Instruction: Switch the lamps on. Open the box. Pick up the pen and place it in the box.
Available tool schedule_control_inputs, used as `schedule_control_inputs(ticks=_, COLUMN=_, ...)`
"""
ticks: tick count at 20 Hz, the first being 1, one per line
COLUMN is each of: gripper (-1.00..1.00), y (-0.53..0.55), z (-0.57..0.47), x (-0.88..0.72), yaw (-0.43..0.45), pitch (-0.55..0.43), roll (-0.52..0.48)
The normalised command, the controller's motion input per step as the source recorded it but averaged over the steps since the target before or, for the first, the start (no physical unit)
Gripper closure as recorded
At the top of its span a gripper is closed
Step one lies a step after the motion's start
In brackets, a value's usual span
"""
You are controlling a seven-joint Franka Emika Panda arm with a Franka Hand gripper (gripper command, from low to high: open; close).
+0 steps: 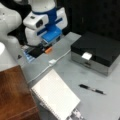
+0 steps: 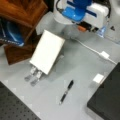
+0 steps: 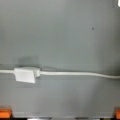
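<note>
box shut, wrist view only shows cable switch

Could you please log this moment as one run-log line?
end effector: above switch, holding nothing | box: closed | pen: on table

White spiral notebook, propped up on grey bench; white cable with inline switch (both on bench); wooden furniture beside notebook.
</note>
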Motion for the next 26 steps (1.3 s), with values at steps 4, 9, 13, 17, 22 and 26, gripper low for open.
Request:
schedule_control_inputs(ticks=4, gripper=-1.00, y=-0.01, z=-0.05, x=-0.05, yaw=0.166, pitch=0.094, roll=-0.042)
schedule_control_inputs(ticks=9, gripper=-1.00, y=0.09, z=-0.22, x=-0.26, yaw=0.126, pitch=0.046, roll=-0.017)
schedule_control_inputs(ticks=13, gripper=-1.00, y=0.26, z=-0.31, x=-0.49, yaw=0.093, pitch=-0.024, roll=-0.015)
schedule_control_inputs(ticks=17, gripper=-1.00, y=0.29, z=-0.26, x=-0.57, yaw=0.071, pitch=-0.076, roll=-0.005)
schedule_control_inputs(ticks=22, gripper=-1.00, y=0.21, z=-0.21, x=-0.44, yaw=0.000, pitch=-0.106, roll=0.034)
schedule_control_inputs(ticks=26, gripper=-1.00, y=0.19, z=-0.27, x=-0.31, yaw=-0.077, pitch=-0.121, roll=0.135)
